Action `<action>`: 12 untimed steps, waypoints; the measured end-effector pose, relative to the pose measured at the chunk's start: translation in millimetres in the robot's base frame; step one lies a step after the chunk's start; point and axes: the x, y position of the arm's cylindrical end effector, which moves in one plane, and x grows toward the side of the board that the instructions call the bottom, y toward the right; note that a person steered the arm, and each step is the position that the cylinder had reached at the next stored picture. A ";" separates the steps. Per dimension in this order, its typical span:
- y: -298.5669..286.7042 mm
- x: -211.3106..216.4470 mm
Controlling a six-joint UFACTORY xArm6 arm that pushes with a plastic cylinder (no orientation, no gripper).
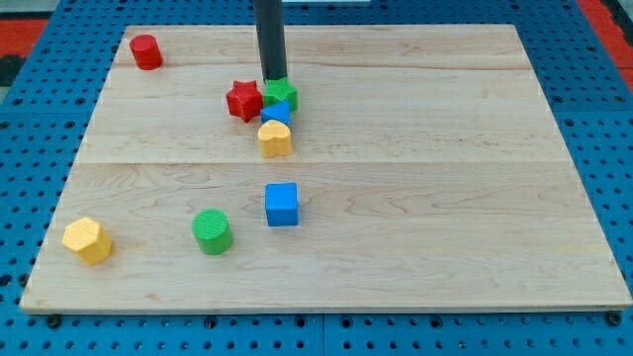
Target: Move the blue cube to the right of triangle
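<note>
Wooden counter [445,148] on a blue pegboard [593,59]; eight blocks counted in all.

Reds, two: a red cylinder [145,51] far out at ten o'clock from the board's middle, alone near the top-left corner; a red star-like block [242,101] in the central cluster.

Greens, two: a green star-like block [284,95] in the cluster, touching the red one on its three o'clock side; a green cylinder [212,231] low at about seven o'clock from the middle.

Yellows, two: a yellow heart-like block [275,139] at the cluster's six o'clock end; a yellow hexagonal block [87,240] near the bottom-left corner, well apart from the rest.

Blues, two: a small blue triangle [277,113], partly hidden, wedged between the green star above and the yellow heart below; the blue cube [282,204] standing alone at six o'clock from the cluster, apart from it, with the green cylinder near at its eight o'clock.

One rod, dark, upright, coming down from the view's top; my tip [272,79] sits at the cluster's twelve o'clock, touching or just beside the green star's top edge, well apart from the blue cube; no hand on this rig, so no grip state to tell.
</note>
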 end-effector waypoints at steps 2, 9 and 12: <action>138.8 114.4; -2.6 186.3; -42.0 162.2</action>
